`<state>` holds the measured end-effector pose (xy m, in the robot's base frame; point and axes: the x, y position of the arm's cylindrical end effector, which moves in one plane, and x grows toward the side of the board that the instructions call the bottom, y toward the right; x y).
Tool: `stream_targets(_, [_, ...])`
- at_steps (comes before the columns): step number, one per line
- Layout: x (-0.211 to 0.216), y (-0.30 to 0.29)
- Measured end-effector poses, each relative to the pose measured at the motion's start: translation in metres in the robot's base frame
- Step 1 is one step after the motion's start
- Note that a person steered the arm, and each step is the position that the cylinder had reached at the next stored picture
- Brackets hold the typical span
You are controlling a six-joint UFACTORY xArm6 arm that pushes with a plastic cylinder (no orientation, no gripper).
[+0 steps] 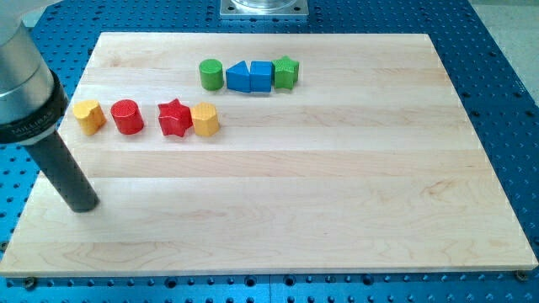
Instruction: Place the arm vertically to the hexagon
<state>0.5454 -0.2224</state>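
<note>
The board (337, 194), pale wood, fills most of the view and lies on a blue perforated table (505, 84). At the board's 12 o'clock, past its far edge, sits a grey metal plate (264, 7).

The arm (21, 84), a grey cylinder, enters from the view's 10 o'clock corner and ends in a dark rod. My tip (84, 204) rests on the board near its 9 o'clock edge. There is no hand on this rig, only the bare rod, so nothing is held; the tip touches no block.

Two rows of blocks lie in the board's upper-left half. The nearer row, from the view's left: a yellow heart (88, 116), a red cylinder (127, 116), a red star (174, 118) and a yellow hexagon (205, 119), which touches the star at its 3 o'clock side. The far row, at 1 o'clock from that one: a green cylinder (211, 74), a blue triangle (238, 77), a blue cube (262, 76) and a green star (286, 72), the last three close together.

The yellow heart stands at 12 o'clock from my tip, well apart from it. The hexagon stands at about 2 o'clock from my tip, farther off.
</note>
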Motion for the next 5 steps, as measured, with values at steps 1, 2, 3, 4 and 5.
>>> stream_targets(1, [0.005, 0.056])
stream_targets(2, [0.004, 0.129])
stream_targets(3, [0.006, 0.132])
stream_targets(4, [0.007, 0.132])
stream_targets(5, [0.007, 0.132])
